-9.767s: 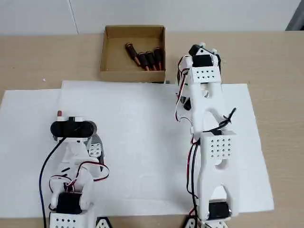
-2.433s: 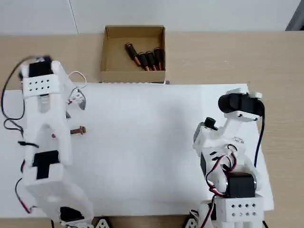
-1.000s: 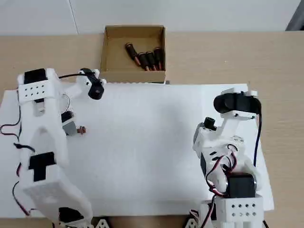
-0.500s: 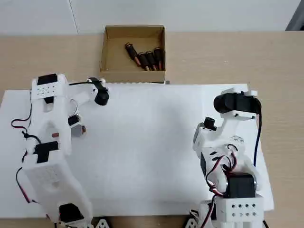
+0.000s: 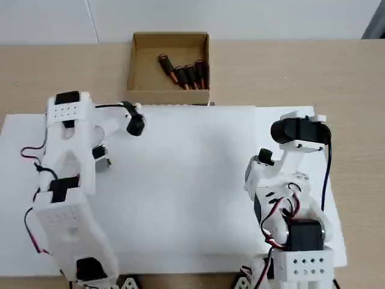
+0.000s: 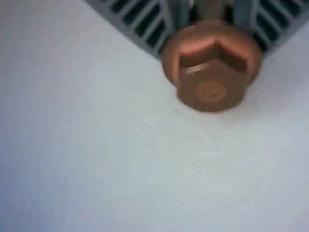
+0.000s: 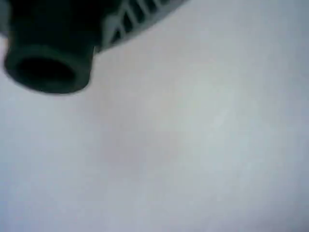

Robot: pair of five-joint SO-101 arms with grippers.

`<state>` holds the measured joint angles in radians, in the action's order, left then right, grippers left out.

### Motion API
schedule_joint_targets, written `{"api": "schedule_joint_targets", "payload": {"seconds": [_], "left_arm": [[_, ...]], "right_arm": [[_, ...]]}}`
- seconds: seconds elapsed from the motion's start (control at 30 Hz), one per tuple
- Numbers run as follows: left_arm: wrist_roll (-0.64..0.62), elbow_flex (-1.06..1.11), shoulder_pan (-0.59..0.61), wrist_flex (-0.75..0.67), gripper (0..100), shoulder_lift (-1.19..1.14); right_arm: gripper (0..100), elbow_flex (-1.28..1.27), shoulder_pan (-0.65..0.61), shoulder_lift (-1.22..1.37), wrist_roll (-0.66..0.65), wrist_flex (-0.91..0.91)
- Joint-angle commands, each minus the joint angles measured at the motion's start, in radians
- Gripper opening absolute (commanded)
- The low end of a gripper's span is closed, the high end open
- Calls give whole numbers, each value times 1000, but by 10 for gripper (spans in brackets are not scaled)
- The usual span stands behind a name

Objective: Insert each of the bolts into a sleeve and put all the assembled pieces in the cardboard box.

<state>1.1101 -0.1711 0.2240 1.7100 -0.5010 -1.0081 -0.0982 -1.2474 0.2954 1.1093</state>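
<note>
Metal bolt (image 6: 211,72) looks stiff, slick: left gripper (image 6: 210,12) pinches its shank, right gripper (image 5: 263,161) the sleeve (image 7: 48,53), well apart from the cardboard box (image 5: 136,66).

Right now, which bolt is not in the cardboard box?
The copper bolt clamped in the left claw, above the white sheet; the four sleeved bolts lie inside the cardboard box.

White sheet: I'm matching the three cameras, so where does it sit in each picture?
High view: the white sheet spreads over the table, just in front of the cardboard box.
Left wrist view: the sheet is the pale ground behind the bolt.
Right wrist view: the sheet is the pale ground behind the black sleeve.
Shared landmark: the sheet itself.
</note>
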Motion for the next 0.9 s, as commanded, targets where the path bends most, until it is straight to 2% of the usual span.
{"api": "schedule_joint_targets", "payload": {"seconds": [0.0,0.33,0.5,0.73,0.87], "left_arm": [[-34,-47,-41,40,5,124],[-402,-44,-160,41,5,433],[-520,-42,-222,41,5,583],[-563,104,-310,40,5,855],[-577,275,-333,-41,5,1040]], "right_arm": [[2,14,-7,-21,-9,-21],[2,115,-10,-21,-11,50],[2,164,-4,-22,-52,133],[2,166,-8,-154,-133,213],[2,163,-8,-211,-153,245]]}}
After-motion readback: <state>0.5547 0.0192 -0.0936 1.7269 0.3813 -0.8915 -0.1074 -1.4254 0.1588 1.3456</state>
